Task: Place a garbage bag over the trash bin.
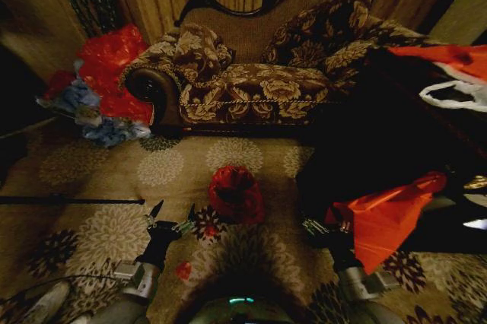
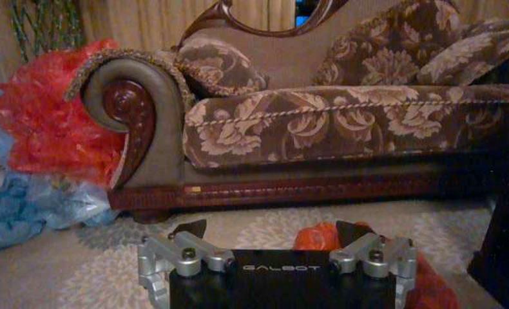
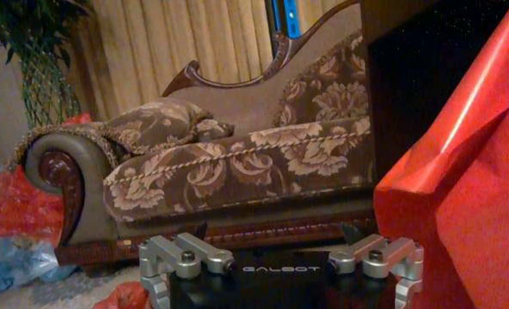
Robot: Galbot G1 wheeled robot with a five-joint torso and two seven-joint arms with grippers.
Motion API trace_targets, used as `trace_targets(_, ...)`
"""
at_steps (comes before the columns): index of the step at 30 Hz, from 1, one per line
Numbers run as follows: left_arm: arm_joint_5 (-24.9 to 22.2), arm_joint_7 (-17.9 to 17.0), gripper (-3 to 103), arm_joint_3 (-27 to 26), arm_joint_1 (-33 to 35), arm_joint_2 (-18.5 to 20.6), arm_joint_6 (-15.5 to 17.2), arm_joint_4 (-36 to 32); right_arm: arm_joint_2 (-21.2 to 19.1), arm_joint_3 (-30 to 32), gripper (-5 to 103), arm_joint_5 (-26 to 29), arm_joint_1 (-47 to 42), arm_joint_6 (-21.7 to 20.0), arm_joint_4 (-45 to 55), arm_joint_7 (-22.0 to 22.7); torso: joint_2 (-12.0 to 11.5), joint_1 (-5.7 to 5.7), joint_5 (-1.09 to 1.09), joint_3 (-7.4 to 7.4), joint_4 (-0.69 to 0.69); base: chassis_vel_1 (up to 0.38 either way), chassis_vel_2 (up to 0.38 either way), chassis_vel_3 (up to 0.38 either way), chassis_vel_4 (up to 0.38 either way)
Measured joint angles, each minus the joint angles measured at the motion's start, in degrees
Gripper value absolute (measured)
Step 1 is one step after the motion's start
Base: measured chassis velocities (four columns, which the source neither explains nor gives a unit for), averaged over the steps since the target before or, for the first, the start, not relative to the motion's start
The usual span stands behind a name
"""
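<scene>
Low, left tool point(image 1: 172, 214) splayed open

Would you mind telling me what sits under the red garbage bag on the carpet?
The garbage bag drapes over a low upright form on the carpet, beside the open left gripper. Presumably the bin, but the plastic hides it completely.

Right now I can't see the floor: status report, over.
Left end effector open, empty, beside bin. Red bag already over bin. Right end effector low by orange bag. Nothing blocking.
</scene>
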Motion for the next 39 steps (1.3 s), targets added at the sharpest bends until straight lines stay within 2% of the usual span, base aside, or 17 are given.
trace_targets(39,-0.16,-0.3,100,0.25,-0.46,0.14,0.11,0.53,-0.31,-0.15,100,0.15,0.21,-0.1,-0.15,0.16,-0.01,0.0,0.01,0.0,0.0,0.0,0.0,0.0,0.0)
